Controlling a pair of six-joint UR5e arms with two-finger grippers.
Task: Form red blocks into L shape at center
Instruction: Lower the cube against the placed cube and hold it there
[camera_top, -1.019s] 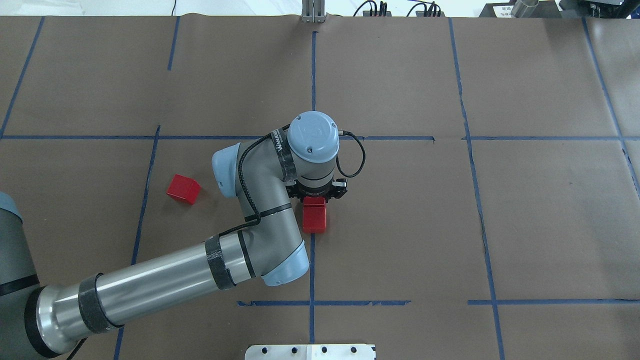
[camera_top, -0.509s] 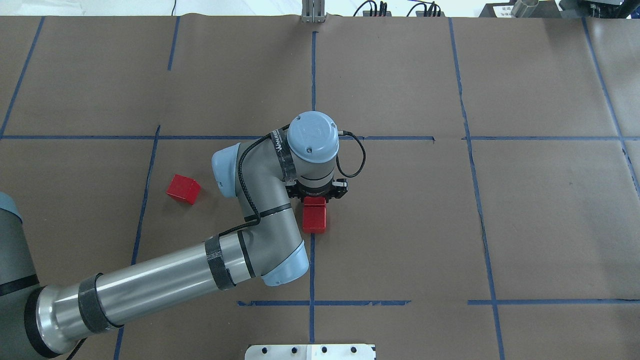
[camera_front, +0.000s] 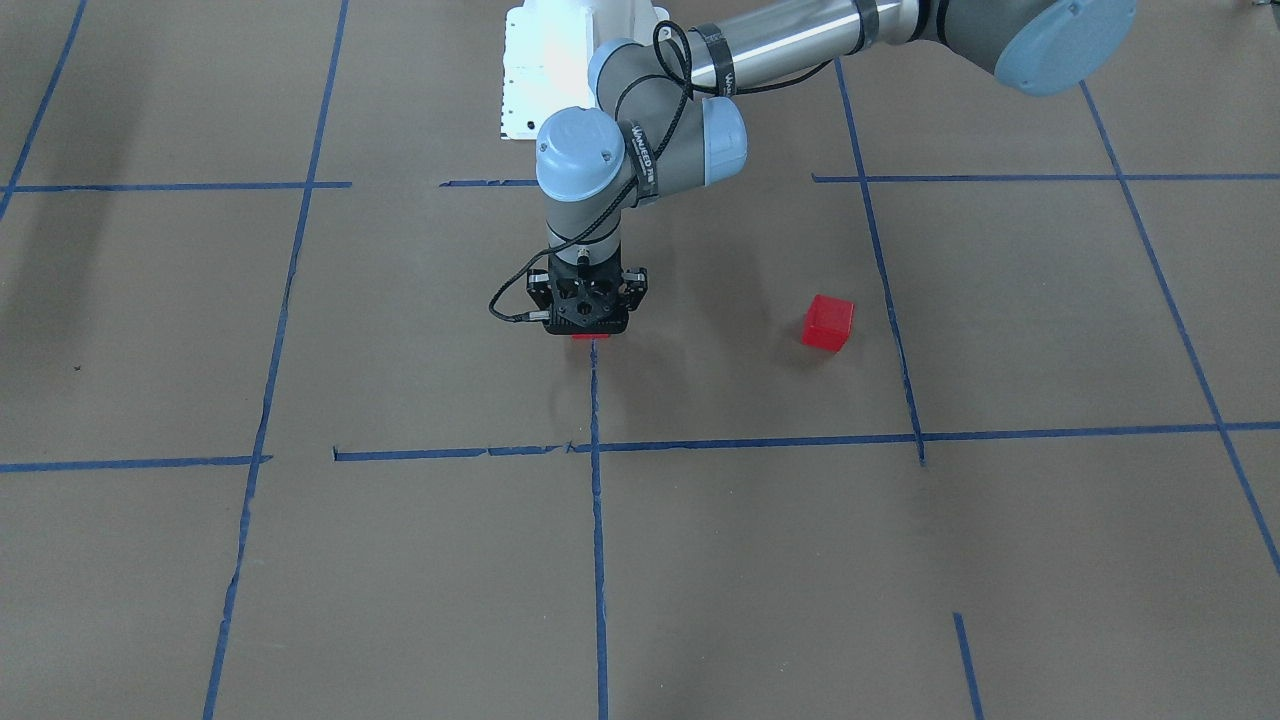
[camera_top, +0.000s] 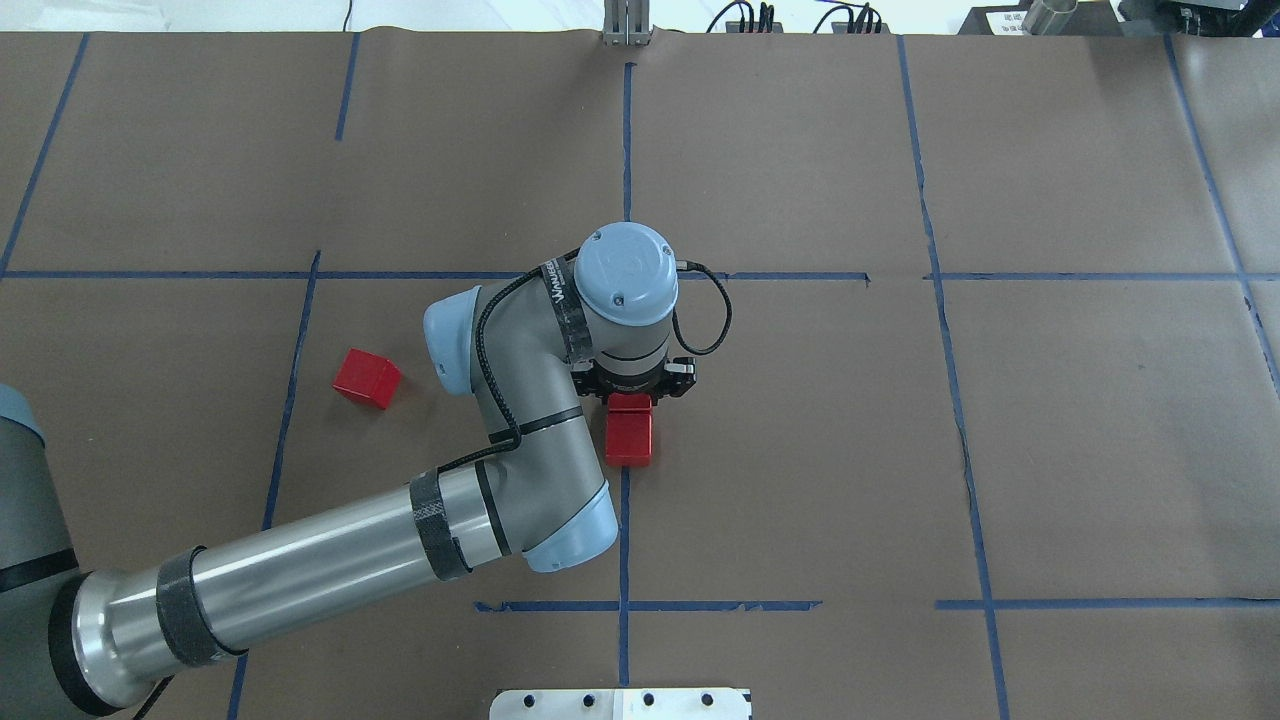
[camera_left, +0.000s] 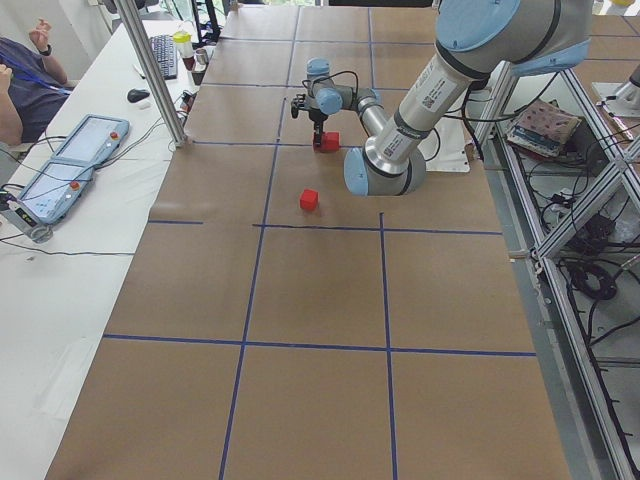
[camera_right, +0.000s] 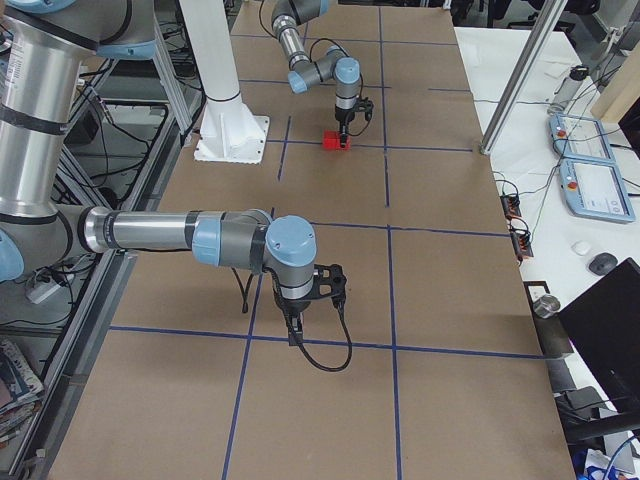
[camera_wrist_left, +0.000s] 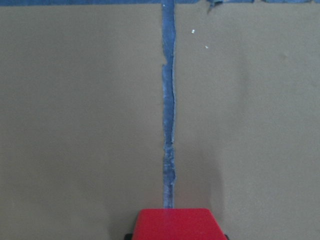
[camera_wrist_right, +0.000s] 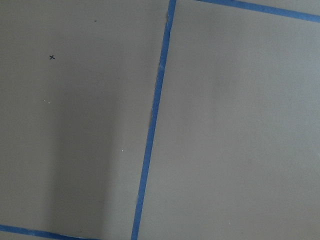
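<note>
My left gripper (camera_top: 630, 397) stands upright and low over the center (camera_top: 720, 450), on the vertical blue tape line (camera_wrist_left: 169, 125). It is shut on a red block (camera_wrist_left: 175, 225), whose top shows at the wrist view's bottom edge with dark finger edges against both sides. A second red block (camera_top: 628, 440) lies touching it on the robot's side, in line along the tape. A third red block (camera_top: 367, 378) lies alone to the left, on the right in the front view (camera_front: 828, 323). My right gripper (camera_right: 296, 322) hovers over bare paper; I cannot tell whether it is open.
The robot's white base plate (camera_top: 620, 703) sits at the near table edge. My left forearm (camera_top: 300, 570) crosses the near-left squares. Operator consoles (camera_left: 70, 165) and a metal post (camera_left: 150, 70) stand beyond the table's far side.
</note>
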